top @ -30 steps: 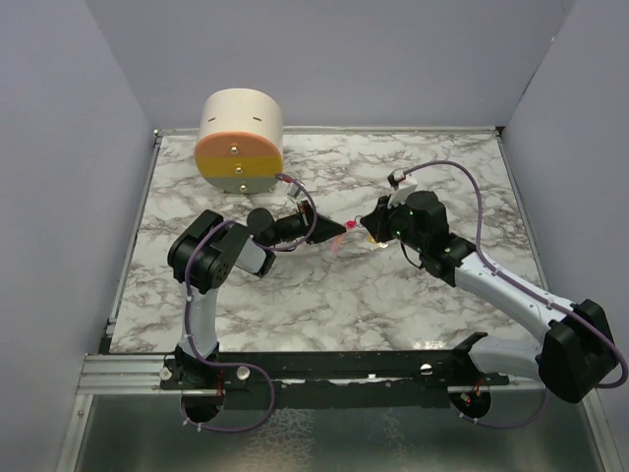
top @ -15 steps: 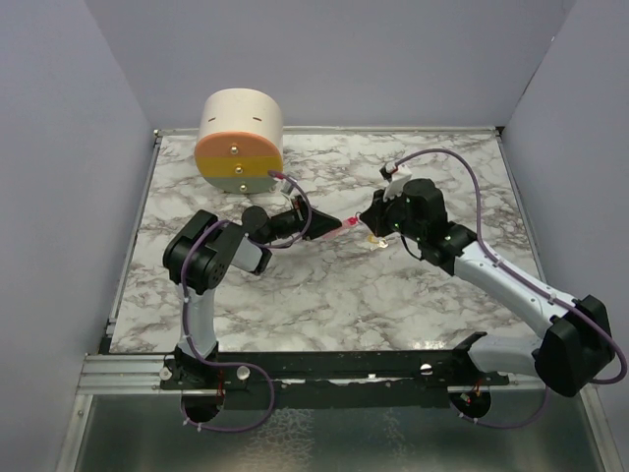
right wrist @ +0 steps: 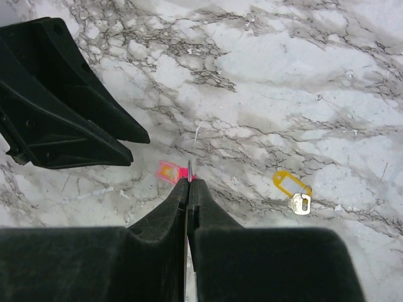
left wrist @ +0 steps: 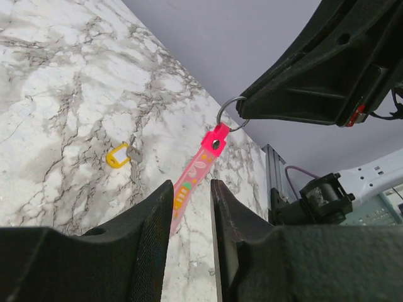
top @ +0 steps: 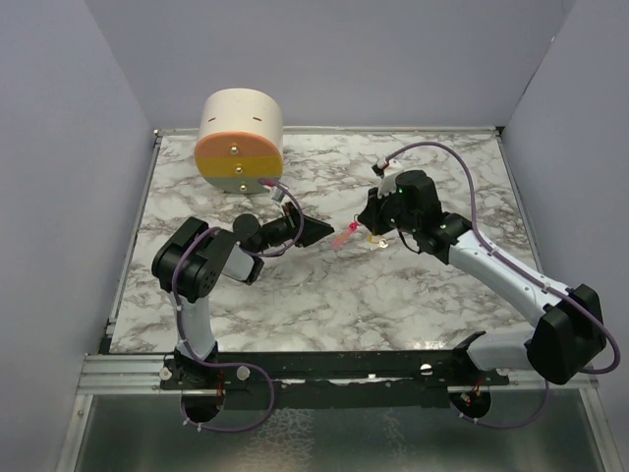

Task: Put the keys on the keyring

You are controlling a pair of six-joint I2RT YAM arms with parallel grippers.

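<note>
Thin bright pink keyring (left wrist: 196, 165) with small coloured marks along it and a round metal ring (left wrist: 229, 113) at the top end, hanging slanted above the marble surface (top: 324, 305). Pinched at that ring by the right pincer (right wrist: 187, 181), pressed tight together. Lying flat on the surface near it, the keys (right wrist: 290, 187) (really just one tiny yellow tag with a bit of silver metal on it). Compared with a second ago: left pincer (left wrist: 190, 189) no longer squeezing the low end of the strap, now spread apart and pulled back a little to the left, with the strap's low end showing in the gap between its two fingers. Keys in the same spot as before. Plenty of bare marble all around, both things near the middle and well away from every edge. Big cream-and-orange drum (top: 241, 143) far off in the back left corner.
</note>
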